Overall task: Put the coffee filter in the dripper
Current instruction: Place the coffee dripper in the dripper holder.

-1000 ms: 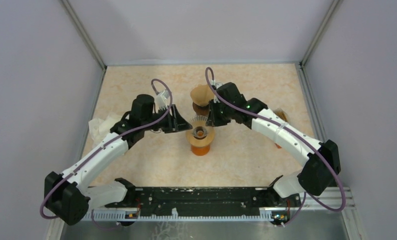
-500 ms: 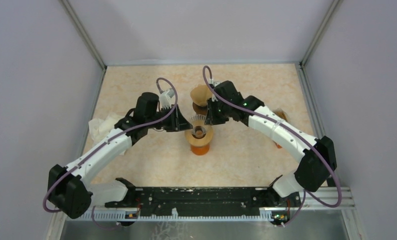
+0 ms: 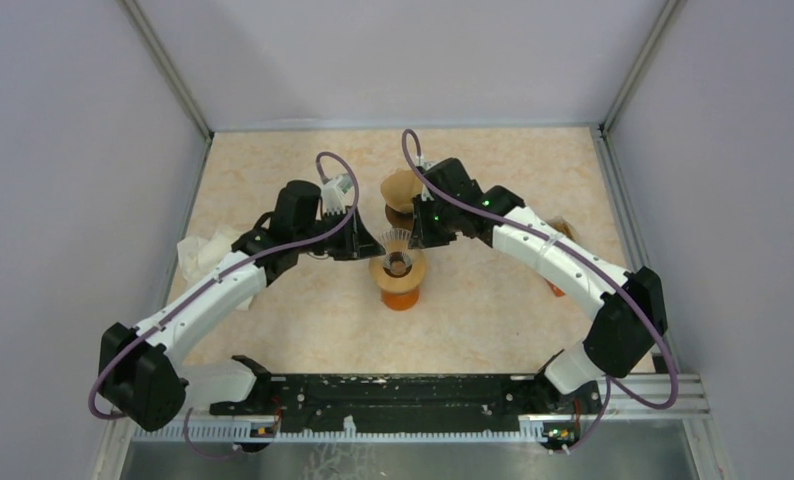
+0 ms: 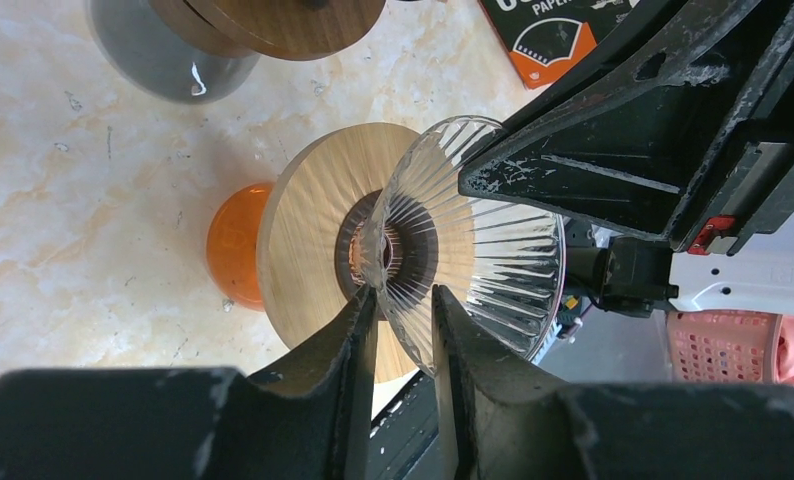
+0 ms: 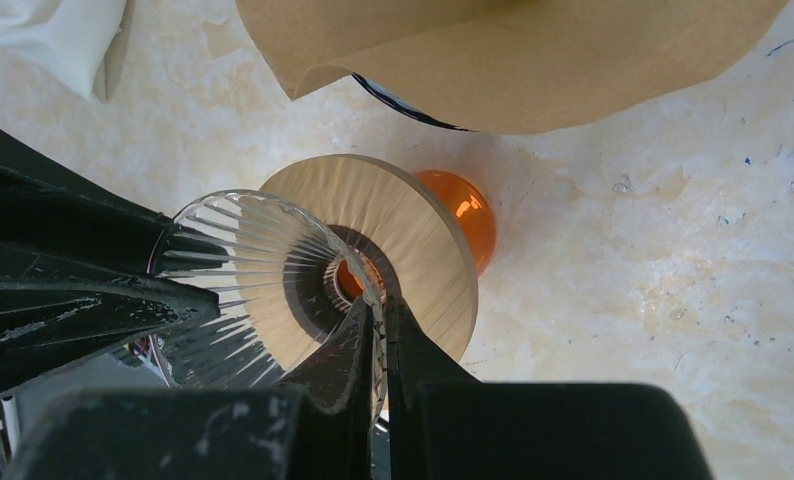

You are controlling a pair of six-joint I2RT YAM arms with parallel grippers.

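The dripper (image 3: 397, 247) is a clear ribbed glass cone in a round wooden collar (image 4: 308, 215), standing on an orange base (image 3: 400, 298). My left gripper (image 3: 380, 246) has its fingers on either side of the cone's wall (image 4: 473, 235) and is closing on it from the left. My right gripper (image 3: 414, 243) is shut on the opposite rim (image 5: 263, 265), its fingers pinching the thin glass edge. The brown paper coffee filter (image 3: 401, 187) sits behind the dripper on a dark-rimmed vessel; it fills the top of the right wrist view (image 5: 513, 50). The dripper holds no filter.
A crumpled white cloth (image 3: 193, 252) lies at the left wall. An orange filter-paper package (image 4: 563, 30) lies to the right, partly under my right arm (image 3: 563, 232). A grey vessel with a wooden lid (image 4: 163, 60) stands behind the dripper.
My left arm has swung its elbow and wrist rightward and farther back, and my right arm has shifted slightly left. Both grippers stay at the dripper's rim.
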